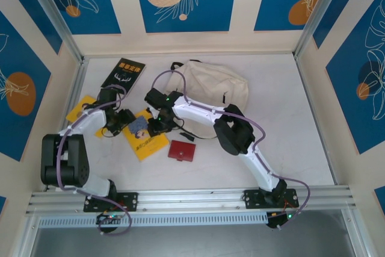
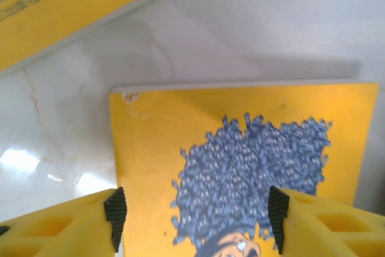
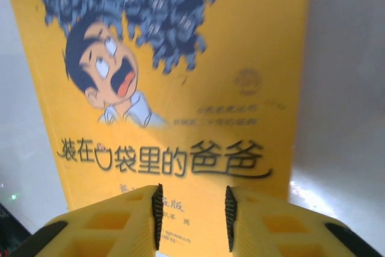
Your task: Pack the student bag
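With left gripper [image 2: 195, 215] spread wide and right gripper [image 3: 194, 215] partly open, both empty above the yellow book [image 1: 147, 145], grip one edge squarely, then lift toward the student bag [image 1: 213, 85] lying near, beyond that book.

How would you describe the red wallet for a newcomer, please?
Find the cream student bag at the back of the table. In front of it, right of the cartoon-covered yellow book, lies the red wallet: the only red thing, smaller than any book.
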### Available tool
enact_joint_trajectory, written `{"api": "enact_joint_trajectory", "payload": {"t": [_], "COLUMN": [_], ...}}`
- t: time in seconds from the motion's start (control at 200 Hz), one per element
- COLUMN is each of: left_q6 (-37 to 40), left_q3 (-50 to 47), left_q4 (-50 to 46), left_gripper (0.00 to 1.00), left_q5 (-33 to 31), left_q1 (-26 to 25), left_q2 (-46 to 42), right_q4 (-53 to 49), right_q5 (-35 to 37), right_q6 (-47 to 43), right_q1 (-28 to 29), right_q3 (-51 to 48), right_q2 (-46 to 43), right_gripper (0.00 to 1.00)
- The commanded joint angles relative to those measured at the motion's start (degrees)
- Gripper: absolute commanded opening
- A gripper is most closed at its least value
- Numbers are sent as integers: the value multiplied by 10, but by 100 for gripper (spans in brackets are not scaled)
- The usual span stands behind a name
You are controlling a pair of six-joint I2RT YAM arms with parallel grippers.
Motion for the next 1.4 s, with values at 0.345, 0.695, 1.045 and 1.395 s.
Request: {"api": "enact_joint_trajectory", "payload": {"t": [0.345,0.695,1.045,1.395], "left_q6": [-25,-20,-11,-20], "left_q3": [-102,-118,-94,-87], "left_q4": [-16,34,99,146], "left_gripper": [71,70,67,68], "left_q5": [87,157,322,391], "left_q1": [7,7,8,7], "left_q2": [-63,-37,-71,-68], "right_q4": [-52,-49,-32,2], "right_q5": [35,-16,-91,-116], "right_q6": [20,23,33,58], "right_q1": [-21,-21,-29,-49], "right_q3": [98,96,71,30], "right_q2": [58,81,82,64], "right_gripper": [44,43,40,38]}}
